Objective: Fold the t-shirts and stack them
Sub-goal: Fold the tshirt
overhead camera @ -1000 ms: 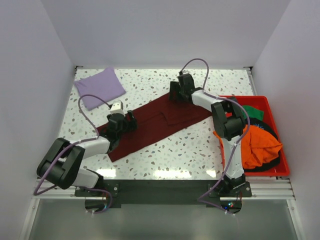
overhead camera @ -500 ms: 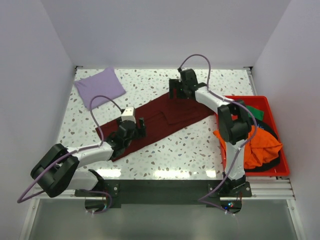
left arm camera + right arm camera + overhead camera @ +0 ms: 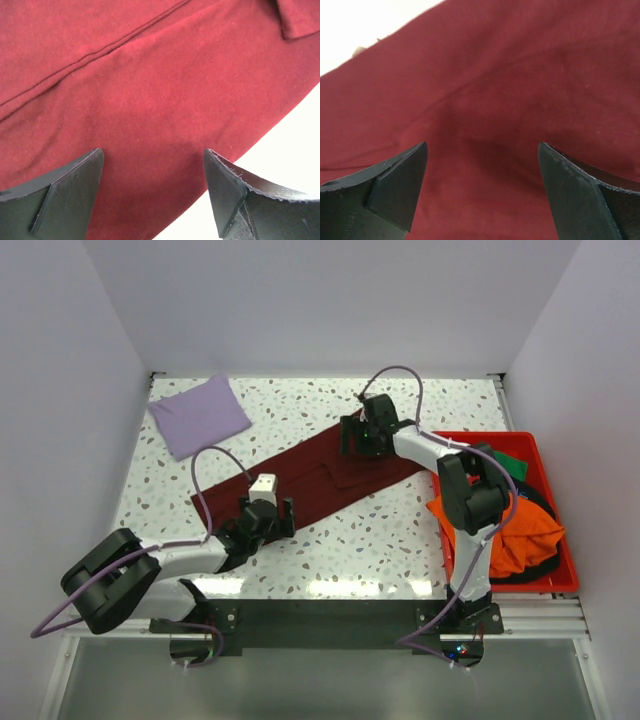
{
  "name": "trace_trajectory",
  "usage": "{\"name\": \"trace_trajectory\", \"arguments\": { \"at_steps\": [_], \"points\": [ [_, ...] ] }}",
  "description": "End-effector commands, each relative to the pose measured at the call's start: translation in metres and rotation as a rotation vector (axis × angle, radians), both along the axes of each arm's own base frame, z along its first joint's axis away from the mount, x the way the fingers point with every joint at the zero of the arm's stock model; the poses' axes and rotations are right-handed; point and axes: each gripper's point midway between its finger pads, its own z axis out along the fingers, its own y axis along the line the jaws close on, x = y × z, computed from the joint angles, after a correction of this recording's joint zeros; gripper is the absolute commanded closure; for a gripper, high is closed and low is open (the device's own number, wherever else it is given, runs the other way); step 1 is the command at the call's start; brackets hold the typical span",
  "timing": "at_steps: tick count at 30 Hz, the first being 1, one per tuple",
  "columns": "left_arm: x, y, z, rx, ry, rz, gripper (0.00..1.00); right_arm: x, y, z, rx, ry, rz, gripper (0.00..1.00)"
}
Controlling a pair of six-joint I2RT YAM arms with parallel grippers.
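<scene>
Crowding the red bin (image 3: pixel 520 437): orange (image 3: pixel 515 530), green (image 3: pixel 508 462), black tees (image 3: pixel 533 496); left fingers (image 3: pixel 65 195), right fingers (image 3: pixel 395 195) splayed over maroon tee (image 3: pixel 320 480).

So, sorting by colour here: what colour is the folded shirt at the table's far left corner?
Lavender t-shirt; the top external view shows it best.

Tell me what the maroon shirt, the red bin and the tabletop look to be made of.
Maroon t-shirt: soft knit cloth, likely cotton jersey; matte, fuzzy surface with stitched seam lines.
Red bin: probably moulded plastic; smooth, rigid walls.
Table: white speckled top, terrazzo-like stone or a laminate imitating it; glossy, reflecting light near the front edge.
</scene>
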Motion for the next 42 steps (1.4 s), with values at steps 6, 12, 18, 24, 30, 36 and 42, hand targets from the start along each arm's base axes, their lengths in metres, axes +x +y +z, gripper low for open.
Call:
{"name": "trace_trajectory", "arguments": {
  "at_steps": [6, 12, 18, 24, 30, 36, 42],
  "points": [
    [-0.027, -0.012, -0.023, -0.033, 0.069, -0.034, 0.14, 0.018, 0.004, -0.028, -0.031, 0.047, -0.029, 0.05],
    [-0.054, -0.039, -0.028, -0.103, 0.113, -0.12, 0.14, 0.039, 0.006, -0.046, -0.055, 0.073, -0.046, 0.05],
    [-0.077, -0.089, -0.022, -0.216, 0.133, -0.252, 0.14, 0.061, 0.008, -0.068, -0.075, 0.098, -0.046, 0.05],
    [-0.09, -0.15, -0.014, -0.318, 0.134, -0.402, 0.14, 0.087, 0.013, -0.081, -0.099, 0.102, -0.016, 0.05],
    [-0.102, -0.2, -0.01, -0.387, 0.133, -0.548, 0.14, 0.104, 0.022, -0.084, -0.082, 0.097, 0.041, 0.04],
    [-0.106, -0.228, -0.004, -0.42, 0.099, -0.634, 0.14, 0.112, 0.037, -0.078, -0.023, 0.07, 0.11, 0.02],
    [-0.107, -0.239, -0.002, -0.42, 0.074, -0.663, 0.14, 0.118, 0.042, -0.076, 0.005, 0.055, 0.126, 0.01]
  ]
}}
